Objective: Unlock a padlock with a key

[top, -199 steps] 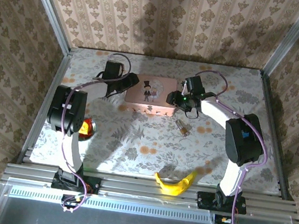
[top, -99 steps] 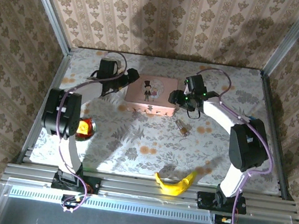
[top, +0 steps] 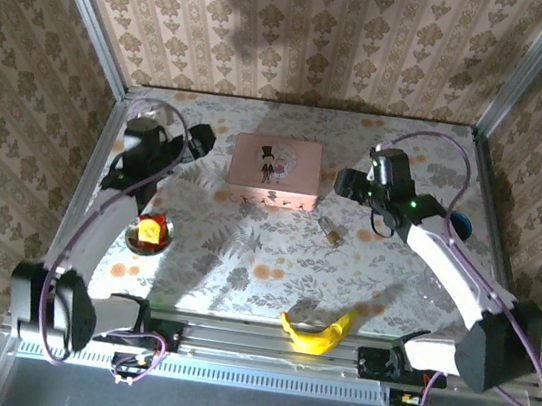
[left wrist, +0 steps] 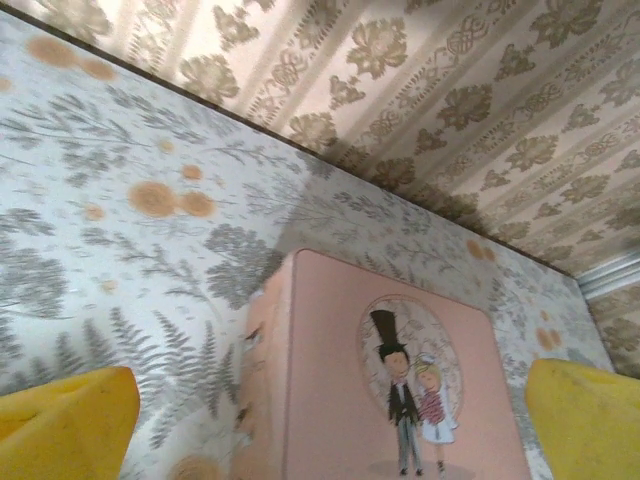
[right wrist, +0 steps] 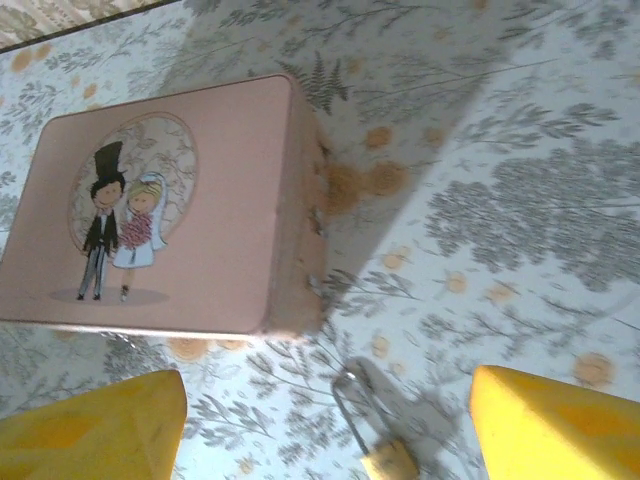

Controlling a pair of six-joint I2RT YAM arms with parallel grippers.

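Risk: padlock [right wrist: 385, 460] lies flat just in front of pink tin [right wrist: 170, 200]; right gripper [right wrist: 330, 420], spread and empty, could skid it away. Left gripper [left wrist: 325, 420], left of tin, also spread.

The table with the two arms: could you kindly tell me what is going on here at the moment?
Neither arm is holding anything yet. The left gripper hangs open just left of the pink tin, and the right gripper hangs open just right of it. The padlock lies untouched on the flowered table, apart from the tin, near its front right corner and nearer to the right gripper.
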